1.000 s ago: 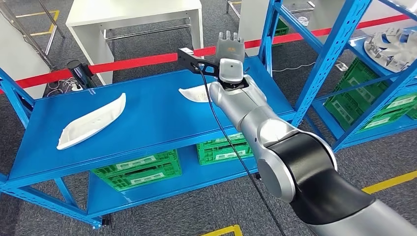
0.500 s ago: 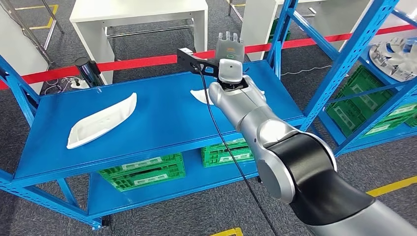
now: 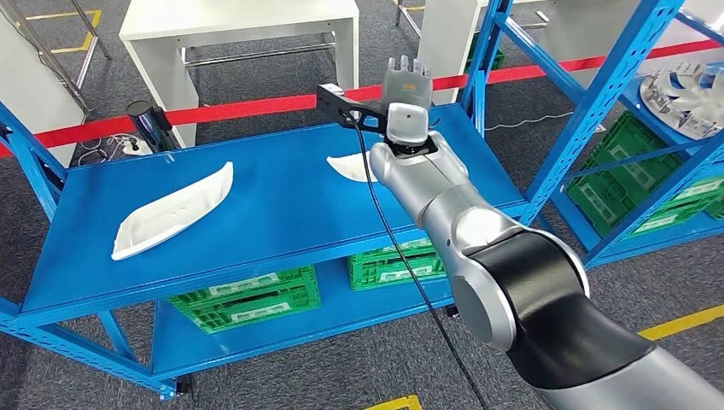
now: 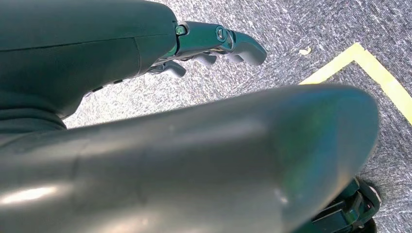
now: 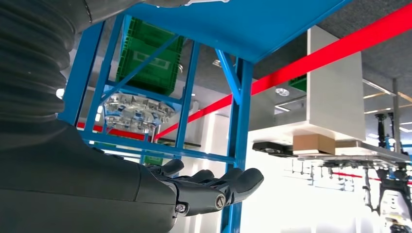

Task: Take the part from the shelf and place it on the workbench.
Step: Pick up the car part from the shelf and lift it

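Two white curved parts lie on the blue shelf (image 3: 282, 218). The larger white part (image 3: 171, 212) is on the left side. The smaller white part (image 3: 346, 165) is near the far right and my right forearm covers part of it. My right hand (image 3: 403, 85) reaches over the shelf's far edge, beyond the smaller part, with straight fingers and nothing in them. The right wrist view shows the same hand (image 5: 194, 191) empty, its fingers stretched out. My left hand (image 4: 204, 43) hangs over grey carpet, fingers loosely apart, empty.
A white workbench (image 3: 239, 26) stands beyond the shelf, past a red barrier tape (image 3: 248, 107). Green crates (image 3: 243, 299) sit on the lower shelf level. At the right, a second blue rack (image 3: 598, 94) holds a metal impeller (image 3: 691, 85) and more green crates.
The whole picture has shifted sideways, so the camera moved. My right hand has edged slightly right over the shelf's far edge, still empty. The white parts have not moved on the shelf.
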